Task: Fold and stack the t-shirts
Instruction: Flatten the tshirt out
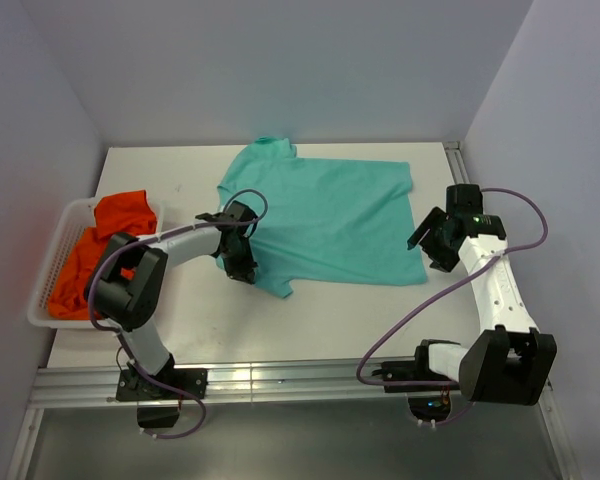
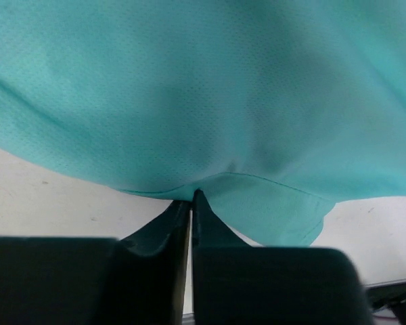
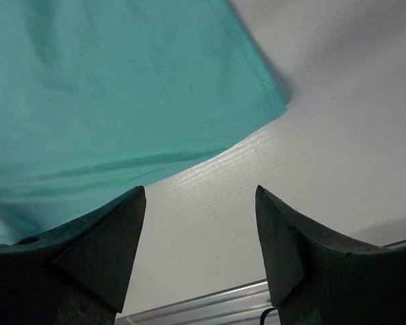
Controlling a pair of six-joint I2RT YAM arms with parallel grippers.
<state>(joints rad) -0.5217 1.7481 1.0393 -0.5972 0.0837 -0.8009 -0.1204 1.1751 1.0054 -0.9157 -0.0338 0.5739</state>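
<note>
The teal shirt (image 1: 325, 215) lies spread across the middle of the table (image 1: 310, 320). The left gripper (image 2: 191, 198) is pinched closed on the shirt's edge at its lower-left side. The right gripper (image 3: 199, 188) is wide apart over bare table, just beside the shirt's lower-right corner, holding nothing. Orange shirts (image 1: 115, 215) lie bunched in the basket (image 1: 48, 275) at the left edge.

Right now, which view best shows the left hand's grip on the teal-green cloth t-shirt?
Left wrist: the left hand is shut on the hem of the teal-green cloth t-shirt. Top external shows the hand at the shirt's edge, grip hidden. Right wrist shows only another corner.
</note>
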